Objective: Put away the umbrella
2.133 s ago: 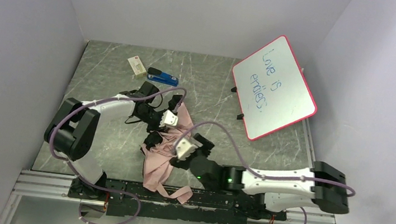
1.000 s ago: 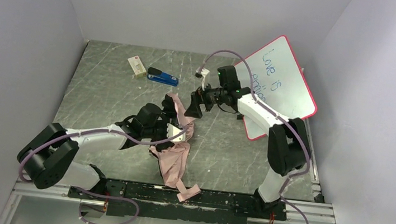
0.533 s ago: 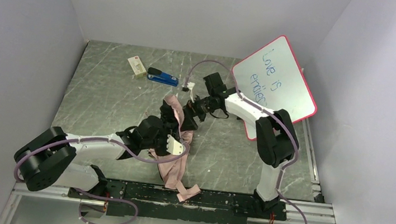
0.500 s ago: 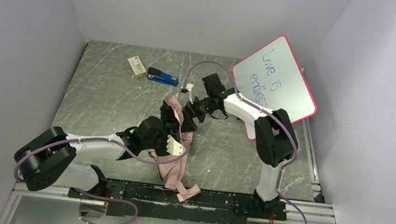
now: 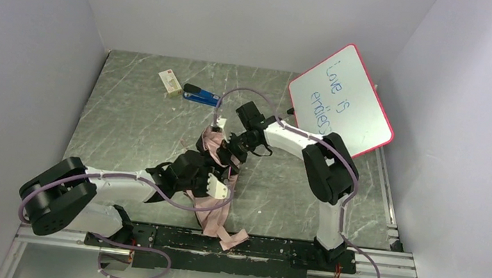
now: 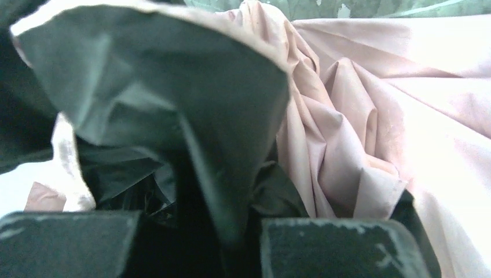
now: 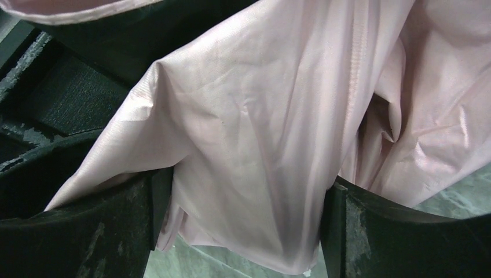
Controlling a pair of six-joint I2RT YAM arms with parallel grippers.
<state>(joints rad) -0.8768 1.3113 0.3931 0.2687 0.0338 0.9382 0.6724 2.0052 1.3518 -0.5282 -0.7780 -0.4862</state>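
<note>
At the left near edge of the counter (image 5: pixel 133 119), the left arm (image 5: pixel 119 182) lies low and reaches rightward to the middle, where the umbrella (image 5: pixel 210 212) sits in a crumpled heap. Farther back on the left, well apart from the heap, a small pale box (image 5: pixel 170 81) lies just beside a blue stapler (image 5: pixel 202 95).

The left jaws are buried in the near-left side of the fabric. In the left wrist view a black fold runs down between the two dark pads (image 6: pixel 69 246), and the jaws seem clenched on it, though the cloth hides the tips. Beyond that fold the pale pink side bunches in soft pleats.

From overhead the umbrella is collapsed but loose, pink outward with black showing at its core. A pink tail trails toward the near edge, its end lying on the black base rail (image 5: pixel 169 236).

At the far-right side of the heap the right jaws stand released and wide. A broad sheet of pink fabric fills the gap between the fingers (image 7: pixel 75 231). The right arm (image 5: pixel 292 136) bends back from there to its base at the right.

Farthest right, a pink-framed whiteboard (image 5: pixel 341 108) with blue handwriting stands tilted at the counter's back corner.
</note>
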